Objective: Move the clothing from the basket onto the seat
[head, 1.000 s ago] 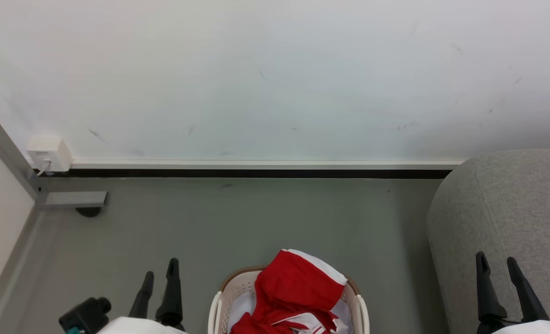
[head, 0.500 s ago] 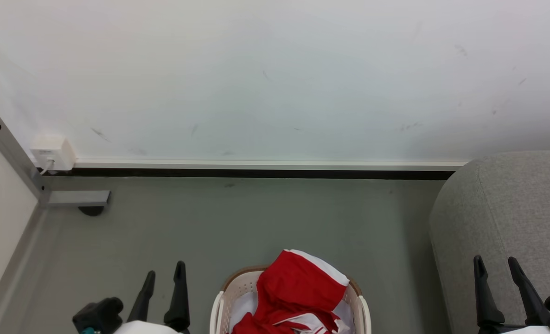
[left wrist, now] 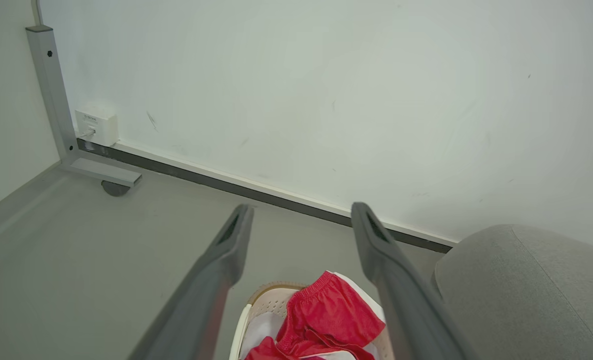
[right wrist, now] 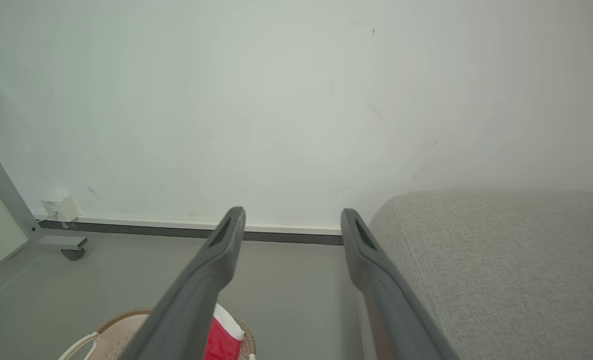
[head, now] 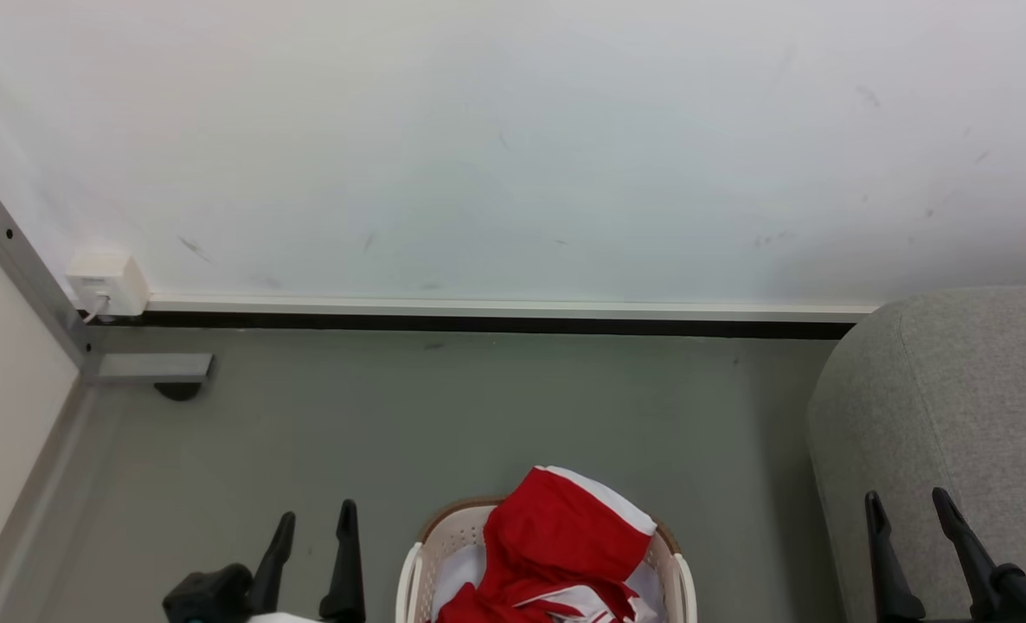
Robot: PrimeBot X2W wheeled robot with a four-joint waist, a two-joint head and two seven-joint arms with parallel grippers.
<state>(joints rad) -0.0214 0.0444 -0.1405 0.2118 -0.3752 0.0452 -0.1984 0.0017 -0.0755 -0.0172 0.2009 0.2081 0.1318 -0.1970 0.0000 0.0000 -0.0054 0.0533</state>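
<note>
Seat: the large grey seat (head: pixel 954 407) stands on the floor (head: pixel 478 415) to the robot's right of the basket. The part of it in view carries no red garment.
Basket: the cream basket (head: pixel 412 571) sits on the floor at the bottom middle of the head view, near the seat but apart from it. Its near half is cut off by the frame.
Clothing: the red clothing (head: pixel 556 545) with white trim is heaped inside the basket and rises above the rim, lying over pale padding (head: pixel 457 562). The top piece shows a gathered waistband in the left wrist view, so it is probably the shorts.
Left gripper: the left gripper (head: pixel 317 510) has its fingers spread wide and holds nothing; it is above the floor just left of the basket.
Right gripper: the right gripper (head: pixel 905 495) is likewise spread wide and empty, in front of the seat's side.
Done: by my reading, nothing yet, since no garment is out of the basket.
Left: every step, namely reaching in, gripping, lifting, carrying and releasing. The number of garments cannot be counted from here.
</note>
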